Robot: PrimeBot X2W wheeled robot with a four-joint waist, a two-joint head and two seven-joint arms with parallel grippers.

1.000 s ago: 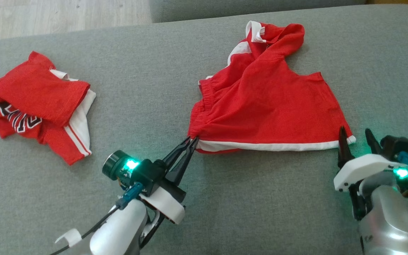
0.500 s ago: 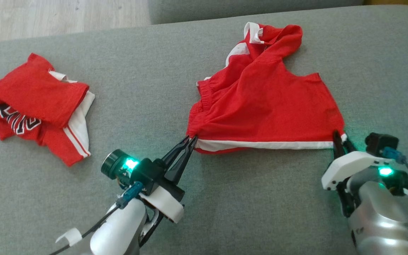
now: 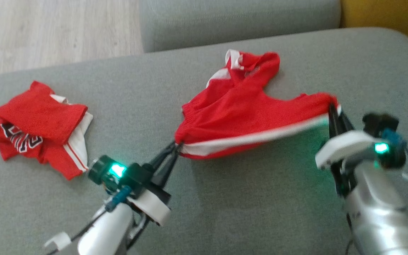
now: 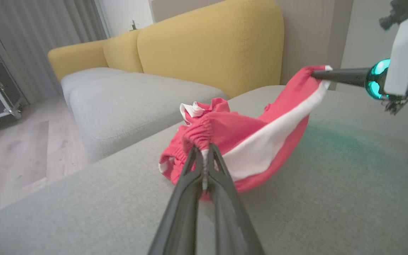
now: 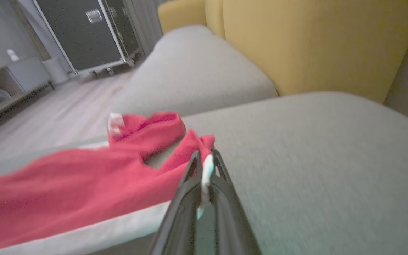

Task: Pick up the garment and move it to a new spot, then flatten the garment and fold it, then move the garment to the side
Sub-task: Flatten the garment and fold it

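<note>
Head view: grey sofa cushion (image 3: pixel 246 205), wood floor (image 3: pixel 48 32) beyond, both jaws tight on red garment (image 3: pixel 242 113)

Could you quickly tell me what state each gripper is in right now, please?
Left gripper: jaws closed on the red garment, at its waistband corner.
Right gripper: jaws closed on its white-trimmed corner.

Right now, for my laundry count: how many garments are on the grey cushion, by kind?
Red shorts with white trim: 1
Red garment with lettering: 1
Total: 2
</note>
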